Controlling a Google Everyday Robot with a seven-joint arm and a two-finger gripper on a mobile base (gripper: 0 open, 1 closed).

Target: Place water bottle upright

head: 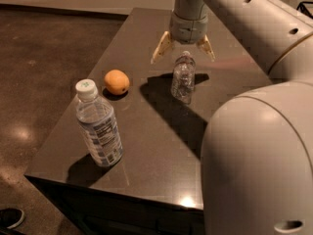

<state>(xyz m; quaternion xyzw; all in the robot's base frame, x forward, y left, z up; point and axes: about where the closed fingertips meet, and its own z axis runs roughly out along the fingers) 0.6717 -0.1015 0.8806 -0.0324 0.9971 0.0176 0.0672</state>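
The water bottle [183, 78], small, clear and crinkled, lies on its side on the dark table [146, 146] near its middle back. My gripper [183, 50] hangs just above the bottle's cap, fingers [160, 48] spread wide to either side and holding nothing. The arm comes in from the upper right and its grey shell fills the right foreground.
A larger bottle with a blue-and-white label [99, 125] stands at the front left of the table. An orange [117, 82] lies left of the water bottle. The table's left and front edges drop to a dark floor. A shoe tip [10, 217] shows at bottom left.
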